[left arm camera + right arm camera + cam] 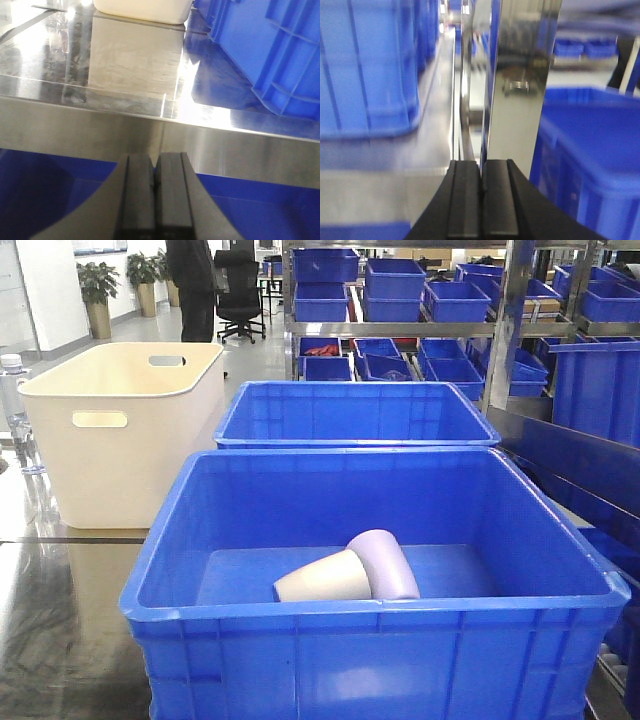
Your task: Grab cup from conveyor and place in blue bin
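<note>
Two cups lie on their sides inside the nearest blue bin (370, 540), a cream cup (322, 578) touching a lavender cup (384, 562) on the bin floor; neither end effector appears in the front view; the left end effector (155, 195) has its fingers pressed together, empty, over a steel tabletop (135, 65); the right end effector (481, 200) is likewise closed on nothing, beside blue crates (370, 65); the conveyor is out of sight.
</note>
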Available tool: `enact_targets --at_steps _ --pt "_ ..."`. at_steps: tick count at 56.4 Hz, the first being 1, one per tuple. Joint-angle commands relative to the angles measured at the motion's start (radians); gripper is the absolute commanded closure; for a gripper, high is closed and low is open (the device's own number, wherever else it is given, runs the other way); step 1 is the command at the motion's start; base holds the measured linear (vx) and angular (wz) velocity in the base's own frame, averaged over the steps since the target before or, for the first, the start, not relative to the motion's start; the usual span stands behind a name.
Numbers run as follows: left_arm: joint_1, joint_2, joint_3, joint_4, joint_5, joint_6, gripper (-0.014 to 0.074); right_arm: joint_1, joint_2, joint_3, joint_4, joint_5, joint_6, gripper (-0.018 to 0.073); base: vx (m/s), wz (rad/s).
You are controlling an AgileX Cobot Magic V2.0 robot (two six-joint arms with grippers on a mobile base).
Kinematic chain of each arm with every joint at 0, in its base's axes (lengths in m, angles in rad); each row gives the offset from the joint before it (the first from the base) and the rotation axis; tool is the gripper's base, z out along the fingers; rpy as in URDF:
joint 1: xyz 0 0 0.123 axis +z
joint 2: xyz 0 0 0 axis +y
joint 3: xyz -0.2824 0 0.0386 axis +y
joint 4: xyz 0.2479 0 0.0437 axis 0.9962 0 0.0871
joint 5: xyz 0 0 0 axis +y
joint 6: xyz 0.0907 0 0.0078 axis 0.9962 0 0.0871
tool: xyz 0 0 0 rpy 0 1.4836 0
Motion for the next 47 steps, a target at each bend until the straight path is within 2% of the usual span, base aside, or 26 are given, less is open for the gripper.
enact_targets --at_steps 1,47 --pt "0.002 0.003 0.006 -0.006 -0.079 -0.007 0.0559 -0.005 -0.012 0.02 -0.015 -0.036 0.0 0.0568 0.0 0.0" --pt "0.002 0.003 0.006 -0.006 -0.079 -0.007 0.0559 -0.005 -0.012 0.02 -0.013 -0.016 0.0 0.0568 0.0 0.0"
